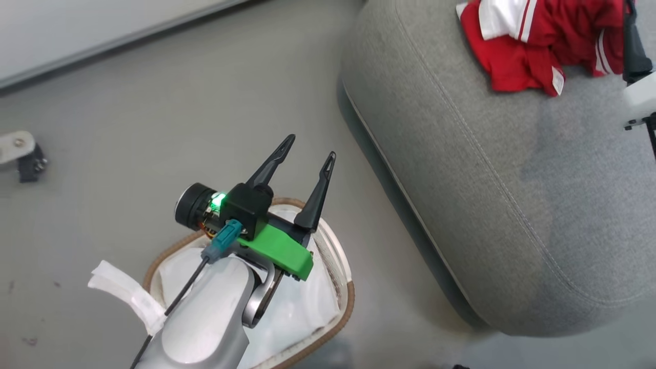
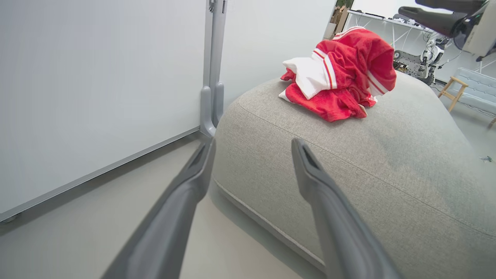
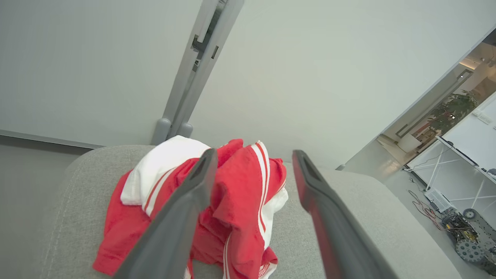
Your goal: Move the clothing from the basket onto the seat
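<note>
Plainly both released: left end effector (image 1: 312,145) empty above basket (image 1: 350,302), seat (image 1: 487,179) just ahead; right end effector (image 3: 254,153) spread over clothing (image 3: 240,201) heaped there, wall (image 3: 310,58) beyond.

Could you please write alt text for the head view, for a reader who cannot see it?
Red and white clothing lies crumpled on the grey seat at upper right. At lower left, the left gripper, fingers apart and empty, hovers over the basket, whose white liner shows.
</note>
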`<state>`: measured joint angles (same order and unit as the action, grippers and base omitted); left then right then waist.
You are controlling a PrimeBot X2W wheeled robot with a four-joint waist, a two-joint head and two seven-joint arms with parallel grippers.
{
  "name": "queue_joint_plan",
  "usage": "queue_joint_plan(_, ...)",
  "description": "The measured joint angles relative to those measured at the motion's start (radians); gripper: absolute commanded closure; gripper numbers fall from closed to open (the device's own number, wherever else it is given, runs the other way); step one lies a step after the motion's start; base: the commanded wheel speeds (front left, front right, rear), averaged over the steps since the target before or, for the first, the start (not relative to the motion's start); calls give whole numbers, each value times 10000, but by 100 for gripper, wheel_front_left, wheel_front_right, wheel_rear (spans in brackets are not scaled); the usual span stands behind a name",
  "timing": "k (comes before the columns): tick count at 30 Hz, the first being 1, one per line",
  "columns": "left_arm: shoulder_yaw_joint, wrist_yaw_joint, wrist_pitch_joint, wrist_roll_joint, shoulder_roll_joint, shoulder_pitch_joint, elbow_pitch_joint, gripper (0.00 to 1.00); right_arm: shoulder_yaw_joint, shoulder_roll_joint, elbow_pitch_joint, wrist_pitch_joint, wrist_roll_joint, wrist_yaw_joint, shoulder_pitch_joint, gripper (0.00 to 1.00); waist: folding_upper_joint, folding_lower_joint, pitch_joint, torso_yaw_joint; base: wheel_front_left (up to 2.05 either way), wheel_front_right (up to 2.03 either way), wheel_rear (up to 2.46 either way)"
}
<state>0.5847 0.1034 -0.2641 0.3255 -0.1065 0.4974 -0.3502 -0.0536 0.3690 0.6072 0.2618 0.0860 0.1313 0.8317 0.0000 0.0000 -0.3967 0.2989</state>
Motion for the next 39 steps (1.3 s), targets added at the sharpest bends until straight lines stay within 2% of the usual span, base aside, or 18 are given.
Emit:
queue_joint_plan(3,-443,-128,-2,-2,111,-180,0,0,-8,-282,-150,0,-174,0,1,0,0,0,397,-221,0,0,0)
queue_joint_plan(9,-1488,-426,-4,-56,255,-662,-136,0,-199,-1388,-493,13,-368,0,-352,0,0,0,960,-897,0,0,0)
queue_joint_plan(21,-3603,-522,-4,-125,368,-1824,-422,0,35,-2681,-1120,15,-742,0,-2160,0,0,0,1768,-2397,0,0,0)
queue_joint_plan(31,-4847,-318,-4,-155,506,-3235,-132,0,198,-3179,-2243,15,-1216,0,-4074,0,0,-1,2460,-3094,0,0,0)
queue_joint_plan(39,-5070,-188,-4,-165,550,-4144,167,0,616,-3204,-2771,15,-2125,0,-5660,0,-1,0,2889,-3404,0,0,0)
